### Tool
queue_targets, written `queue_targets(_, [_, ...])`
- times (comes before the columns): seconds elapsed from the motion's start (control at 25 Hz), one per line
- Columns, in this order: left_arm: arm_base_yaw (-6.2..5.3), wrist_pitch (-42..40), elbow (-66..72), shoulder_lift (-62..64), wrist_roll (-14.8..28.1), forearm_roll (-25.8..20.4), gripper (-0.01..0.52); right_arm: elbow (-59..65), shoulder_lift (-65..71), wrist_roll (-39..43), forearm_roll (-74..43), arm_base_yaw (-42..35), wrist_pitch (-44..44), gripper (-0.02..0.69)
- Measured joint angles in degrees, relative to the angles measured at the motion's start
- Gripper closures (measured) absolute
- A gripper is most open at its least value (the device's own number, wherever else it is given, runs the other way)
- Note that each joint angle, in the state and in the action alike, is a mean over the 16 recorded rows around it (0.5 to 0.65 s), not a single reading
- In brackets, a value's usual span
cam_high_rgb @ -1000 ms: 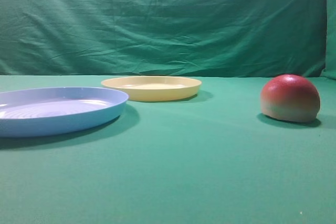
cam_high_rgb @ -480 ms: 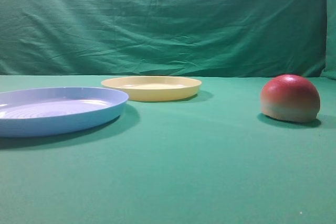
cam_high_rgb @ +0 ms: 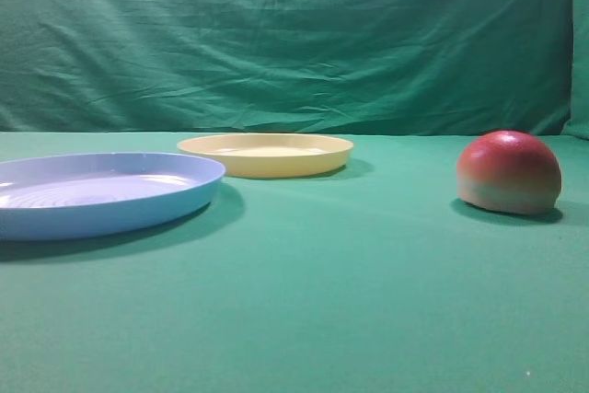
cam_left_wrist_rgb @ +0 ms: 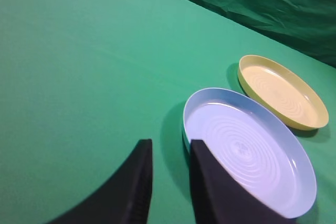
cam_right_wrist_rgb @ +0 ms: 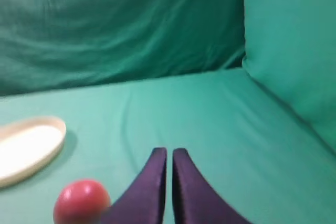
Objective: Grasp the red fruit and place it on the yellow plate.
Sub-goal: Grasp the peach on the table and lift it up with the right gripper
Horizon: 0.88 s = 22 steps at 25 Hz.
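Fruit [cam_high_rgb: 509, 172] sits on tabletop [cam_high_rgb: 350, 301] at right, well apart from yellow plate [cam_high_rgb: 265, 154]. Right gripper [cam_right_wrist_rgb: 168, 156]: jaws closed, empty, fruit off to its left. Left gripper [cam_left_wrist_rgb: 170, 153]: narrow gap, empty. Open right jaws wide first, centre over dome, grip low.

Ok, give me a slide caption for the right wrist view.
Shut right end effector hovering over green cloth, red fruit and yellow plate at its left.

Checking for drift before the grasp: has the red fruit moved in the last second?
No. The red fruit sits at the same spot right of the yellow plate, against the same backdrop fold.
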Motion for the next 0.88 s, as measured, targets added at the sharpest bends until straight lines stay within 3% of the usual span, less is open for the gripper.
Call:
queue_targets(0.56, [0.00, 0.00, 0.00, 0.00, 0.00, 0.00, 0.357, -20.55, 32.18, -6.07, -1.66, 1.02, 22.29, 0.665])
queue_targets(0.88, [0.00, 0.00, 0.00, 0.00, 0.00, 0.00, 0.357, -29.95, 48.67, -9.33, -0.45, 7.20, 30.54, 0.665])
